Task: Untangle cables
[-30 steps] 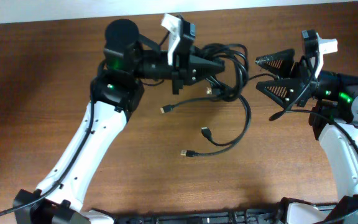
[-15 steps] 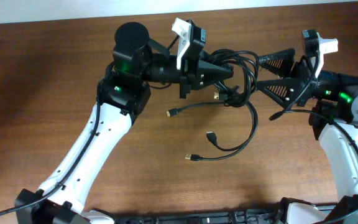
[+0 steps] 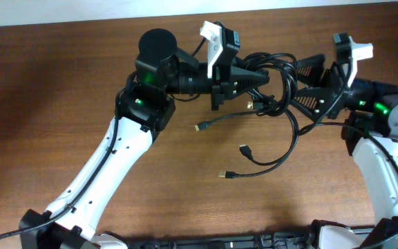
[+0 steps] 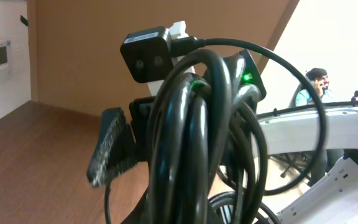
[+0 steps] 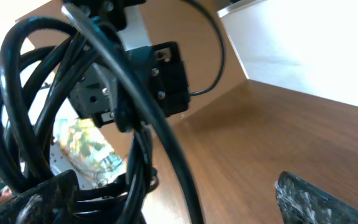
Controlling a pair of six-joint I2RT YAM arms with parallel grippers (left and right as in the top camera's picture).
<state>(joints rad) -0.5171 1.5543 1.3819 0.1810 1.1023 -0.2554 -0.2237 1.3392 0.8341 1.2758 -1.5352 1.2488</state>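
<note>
The cables are a bunch of thin black cords held up above the wooden table between my two grippers. My left gripper is shut on the bunch. In the left wrist view the bunch fills the middle and hides my left fingers. My right gripper is open, with its two fingers either side of the bunch's right part. In the right wrist view the loops sit by the left finger of my right gripper. Three loose ends with plugs hang in the air above the table.
The brown table ends at a white wall along the back. A black bar runs along the front edge. My left arm crosses the left half of the table, and my right arm stands at the right edge.
My left gripper has moved to the right with the bunch, bringing it between the right gripper's open fingers. The loose plug ends moved right with it. The right arm barely moved.
</note>
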